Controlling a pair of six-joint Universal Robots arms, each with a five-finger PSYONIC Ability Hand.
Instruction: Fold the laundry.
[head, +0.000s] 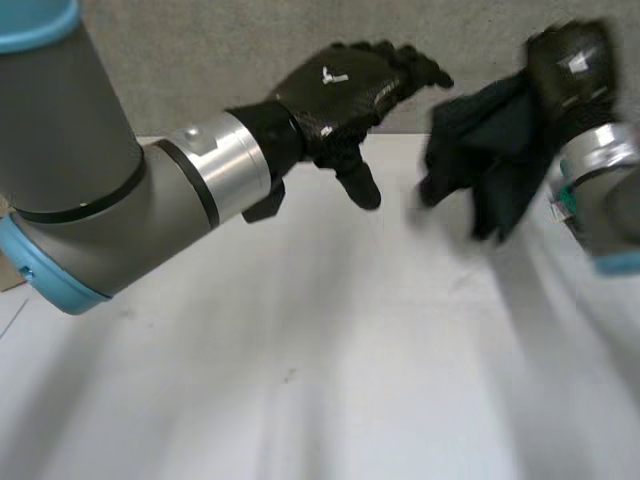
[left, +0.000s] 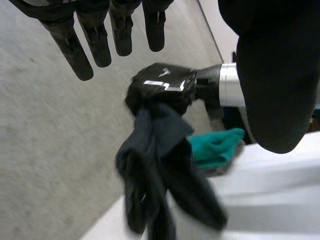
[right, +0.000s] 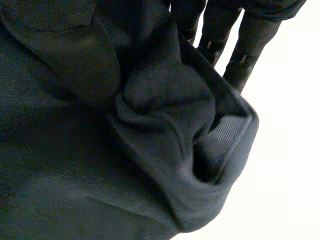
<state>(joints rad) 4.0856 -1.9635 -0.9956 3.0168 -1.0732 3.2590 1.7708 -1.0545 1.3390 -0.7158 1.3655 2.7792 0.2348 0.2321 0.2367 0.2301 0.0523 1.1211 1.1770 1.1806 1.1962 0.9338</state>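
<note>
The right hand (head: 570, 65) clutches a bunched dark cloth (head: 490, 140), which hangs from it above the far right side of the white bench (head: 350, 350). The left hand (head: 345, 90) hovers nearby, fingers straight, holding nothing.

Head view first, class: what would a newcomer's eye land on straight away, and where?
A dark cloth hangs bunched from the right hand, which clutches it at the far right of the white table. The left hand is open in the air beside it, fingers straight. A teal cloth lies just beyond the dark one.
</note>
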